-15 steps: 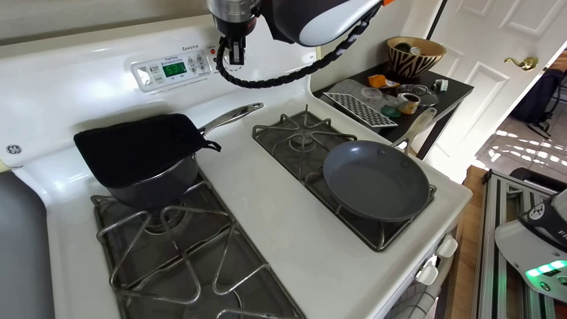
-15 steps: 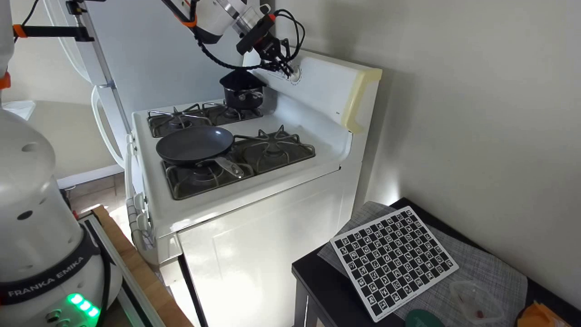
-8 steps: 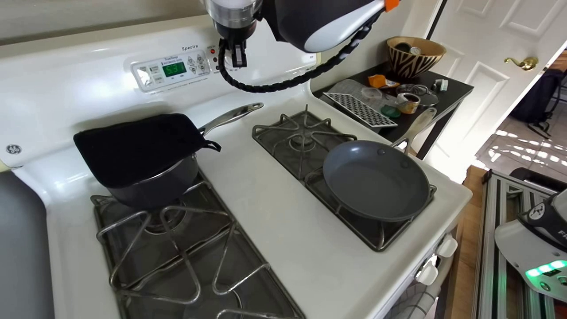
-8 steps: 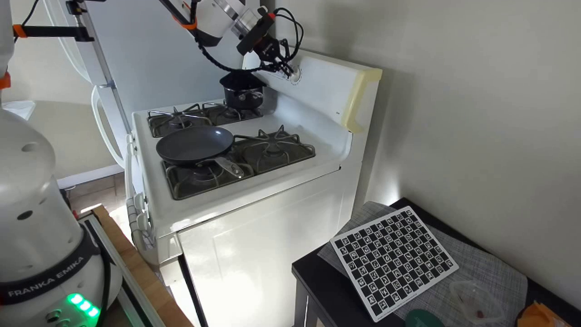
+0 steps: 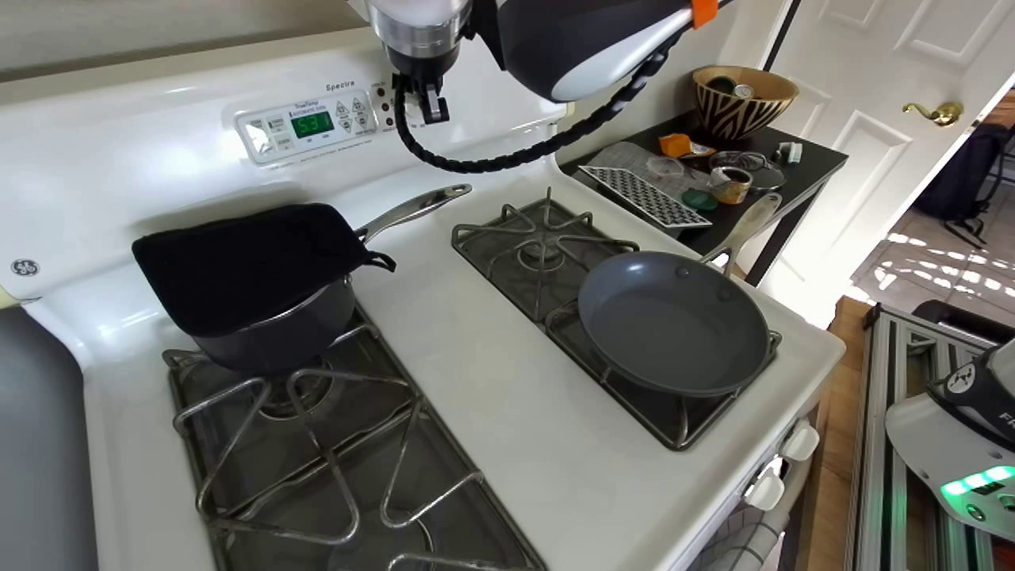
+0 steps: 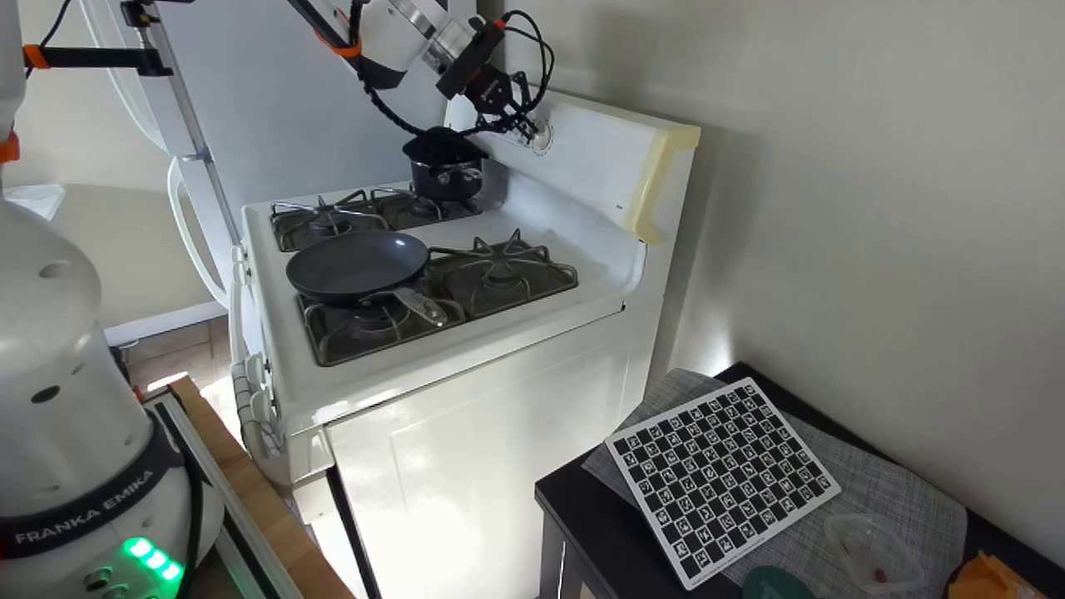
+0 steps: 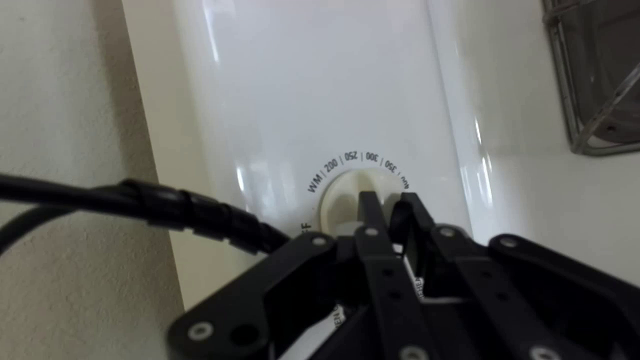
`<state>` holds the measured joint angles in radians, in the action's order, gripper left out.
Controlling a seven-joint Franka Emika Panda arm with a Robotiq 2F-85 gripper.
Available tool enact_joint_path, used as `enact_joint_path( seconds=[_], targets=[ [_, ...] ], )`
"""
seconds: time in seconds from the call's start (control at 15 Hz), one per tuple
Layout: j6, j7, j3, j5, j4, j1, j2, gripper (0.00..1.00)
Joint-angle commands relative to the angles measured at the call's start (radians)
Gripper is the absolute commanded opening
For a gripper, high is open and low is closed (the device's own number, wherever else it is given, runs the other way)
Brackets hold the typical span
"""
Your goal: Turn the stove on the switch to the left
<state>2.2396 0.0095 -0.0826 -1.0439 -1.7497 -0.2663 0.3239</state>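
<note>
In an exterior view, the camera overlooked the stove (image 5: 492, 388) from close above; in an exterior view, from farther back, facing its side panel (image 6: 499, 433). The pan (image 5: 674, 321) showed in both exterior views. The wrist view faced a dial (image 7: 344, 201) closely.

Stove (image 5: 492, 381), white back panel (image 5: 190, 119): "Spectra" to the upper right of the green display (image 5: 312, 124), which reads 5:3 and an unclear last digit. "TrueTemp" in small print just above it. GE badge (image 5: 24, 267) at left end. Wrist view, arc around knob (image 7: 340, 200): WM, 200, 250, 300, 350, 400 partly covered; "FF" beside it. Robot base (image 6: 50, 561), dark band (image 6: 87, 503): "FRANKA EMIKA".
</note>
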Motion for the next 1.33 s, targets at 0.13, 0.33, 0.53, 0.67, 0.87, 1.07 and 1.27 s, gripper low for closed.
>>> enact_joint_path(
  seconds=[0.13,0.33,0.53,0.67,0.87,1.07,1.27],
  targets=[
    [0.029,-0.047,-0.012,-0.055,-0.011,0.029,0.027,0.02],
    [0.025,-0.052,-0.014,-0.058,-0.011,0.03,0.026,0.02],
    [0.022,-0.06,-0.015,-0.059,-0.011,0.033,0.028,0.38],
    [0.017,-0.064,-0.017,-0.059,-0.012,0.034,0.026,0.55],
    [0.011,-0.067,-0.028,-0.044,-0.019,0.031,0.013,0.77],
    [0.0,-0.073,-0.037,-0.038,-0.018,0.026,0.001,1.0],
    [-0.006,-0.077,-0.04,-0.036,-0.007,0.023,-0.003,1.0]
  ],
)
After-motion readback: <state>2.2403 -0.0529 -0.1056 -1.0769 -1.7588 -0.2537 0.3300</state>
